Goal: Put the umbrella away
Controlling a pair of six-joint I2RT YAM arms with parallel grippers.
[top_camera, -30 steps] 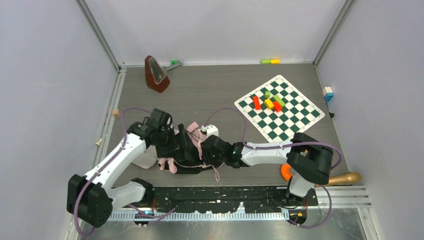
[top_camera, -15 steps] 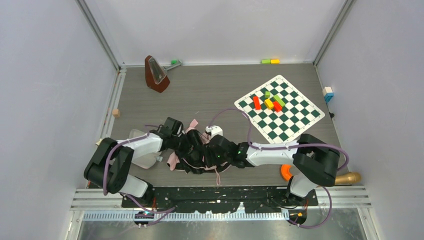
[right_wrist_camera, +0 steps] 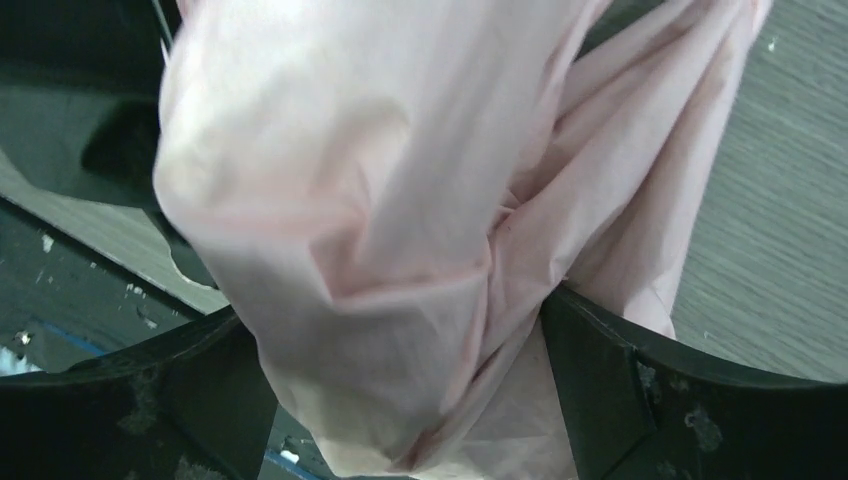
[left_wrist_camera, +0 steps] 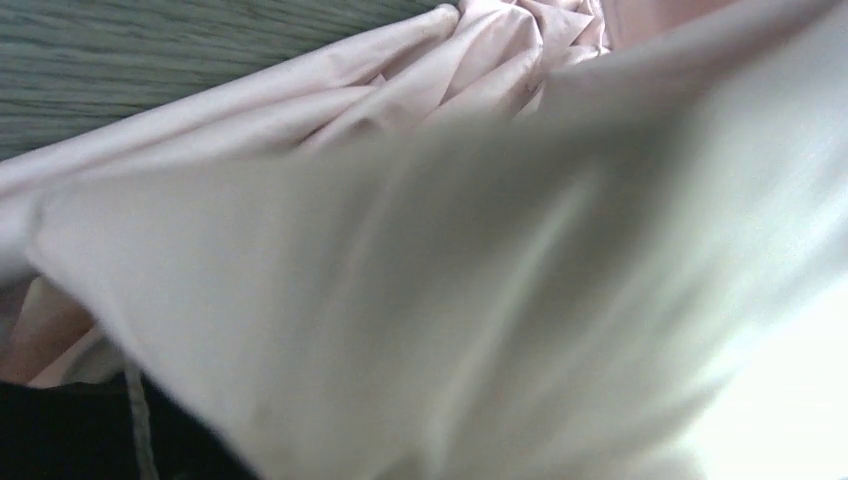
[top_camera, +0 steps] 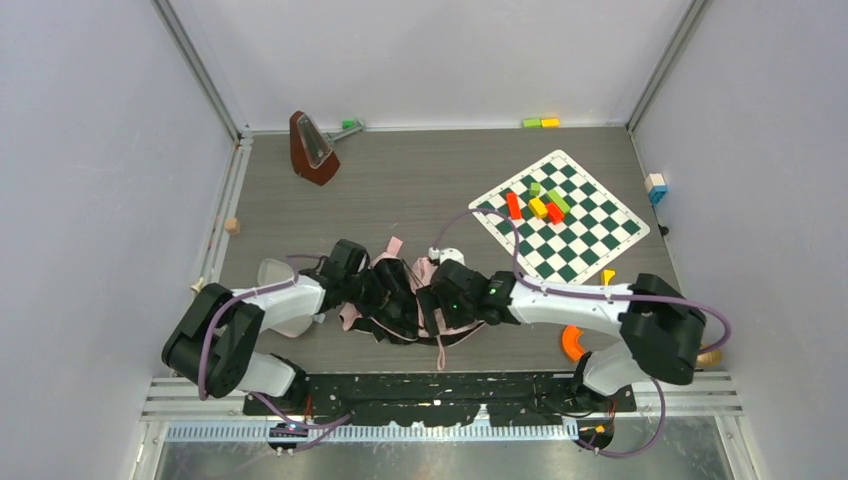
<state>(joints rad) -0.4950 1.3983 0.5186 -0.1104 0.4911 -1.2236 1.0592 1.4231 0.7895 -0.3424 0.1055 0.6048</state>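
The umbrella (top_camera: 398,322) lies crumpled near the table's front middle, black fabric mixed with pale pink folds and a pink strap. My left gripper (top_camera: 372,290) is pushed into its left side. In the left wrist view pale pink canopy (left_wrist_camera: 400,250) covers most of the picture and hides the fingers. My right gripper (top_camera: 432,298) meets the umbrella from the right. Its fingers (right_wrist_camera: 200,400) stand wide apart, and a bunch of pink fabric (right_wrist_camera: 380,250) hangs between them.
A brown metronome (top_camera: 312,148) stands at the back left. A green-and-white chessboard mat (top_camera: 590,245) with coloured blocks (top_camera: 540,205) lies to the right. An orange object (top_camera: 572,343) sits by the right arm's base. A white object (top_camera: 285,315) lies under the left forearm.
The left arm swung down and right into the umbrella's left side. The right gripper's jaws spread wide. The umbrella bundle shifted slightly right.
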